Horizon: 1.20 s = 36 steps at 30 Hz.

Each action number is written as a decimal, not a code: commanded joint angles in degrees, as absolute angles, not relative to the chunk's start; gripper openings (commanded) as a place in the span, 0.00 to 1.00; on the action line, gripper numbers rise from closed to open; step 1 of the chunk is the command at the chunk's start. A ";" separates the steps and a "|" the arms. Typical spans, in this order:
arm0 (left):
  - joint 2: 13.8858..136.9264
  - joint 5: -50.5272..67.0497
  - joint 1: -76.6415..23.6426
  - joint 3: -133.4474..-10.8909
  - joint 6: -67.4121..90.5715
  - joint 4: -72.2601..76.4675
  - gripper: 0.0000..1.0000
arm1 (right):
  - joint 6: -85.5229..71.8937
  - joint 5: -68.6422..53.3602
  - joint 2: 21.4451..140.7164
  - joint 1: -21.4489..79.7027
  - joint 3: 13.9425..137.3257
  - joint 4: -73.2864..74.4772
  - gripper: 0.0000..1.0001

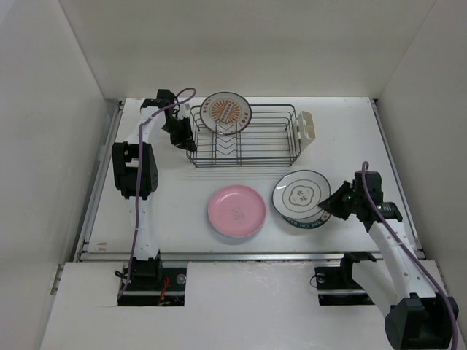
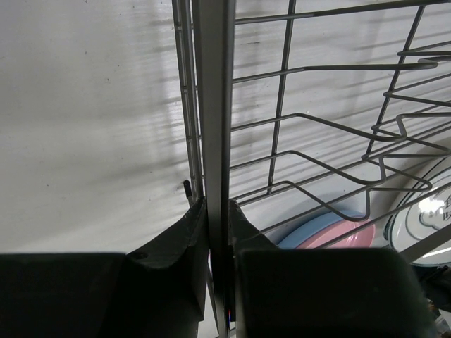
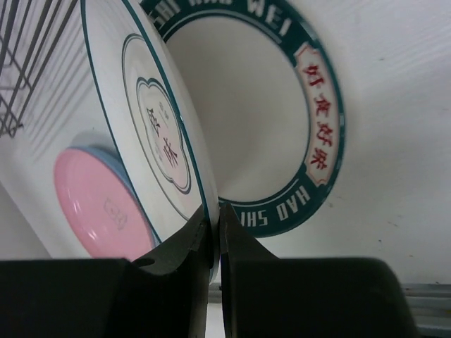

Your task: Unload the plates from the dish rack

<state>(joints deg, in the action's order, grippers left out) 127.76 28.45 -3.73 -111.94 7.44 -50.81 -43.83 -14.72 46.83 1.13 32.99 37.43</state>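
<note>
The dish rack (image 1: 244, 138) stands at the back centre, with an orange-centred, dark-rimmed plate (image 1: 226, 111) upright in its left end. My left gripper (image 1: 182, 135) (image 2: 217, 204) is shut on the rack's left end rim bar (image 2: 211, 105). My right gripper (image 1: 330, 204) (image 3: 213, 211) is shut on the rim of a white plate with a thin dark rim (image 3: 151, 120) (image 1: 301, 193). That plate is tilted over the teal-lettered plate (image 3: 320, 120) lying on the table. The pink plate (image 1: 236, 211) (image 3: 99, 204) lies on the blue plate (image 2: 310, 229).
A cream holder (image 1: 307, 125) is clipped on the rack's right end. White walls enclose the table on the left, back and right. The rack's V-shaped wires (image 2: 366, 151) fill the right of the left wrist view.
</note>
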 commanded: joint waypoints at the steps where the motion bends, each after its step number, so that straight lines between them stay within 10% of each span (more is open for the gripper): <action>1: 130.52 30.23 -3.25 -112.15 10.55 -54.40 0.00 | -48.60 -8.72 44.30 0.18 33.75 38.39 0.00; 4: 130.00 30.23 -3.25 -112.15 10.55 -54.93 0.00 | -48.60 -5.98 44.30 0.18 33.14 40.08 0.16; 5: 129.99 30.23 -3.25 -112.15 10.55 -54.93 0.00 | -48.60 -5.98 44.91 0.18 33.13 40.86 0.33; 6: 129.99 30.23 -3.25 -112.15 10.55 -54.93 0.00 | -48.60 -5.98 45.43 0.18 33.13 40.87 0.70; 9: 129.99 30.23 -3.25 -112.15 10.02 -54.93 0.00 | -48.60 -6.59 45.96 0.18 34.27 40.87 0.91; 18: 130.52 30.23 -3.25 -113.20 10.02 -55.45 0.00 | -45.29 1.31 45.97 0.87 46.83 43.33 1.00; 23: 131.13 30.23 -3.25 -114.51 10.02 -55.46 0.00 | -41.31 -10.85 51.40 5.52 52.19 21.58 0.92; 36: 131.66 27.69 -3.25 -113.73 8.26 -56.07 0.00 | -0.10 -3.93 117.57 20.83 116.95 26.02 0.92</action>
<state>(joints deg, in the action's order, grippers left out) 128.95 28.08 -3.79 -114.15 6.39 -53.04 -13.67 -2.35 111.26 20.45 108.90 23.81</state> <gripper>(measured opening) 0.077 0.921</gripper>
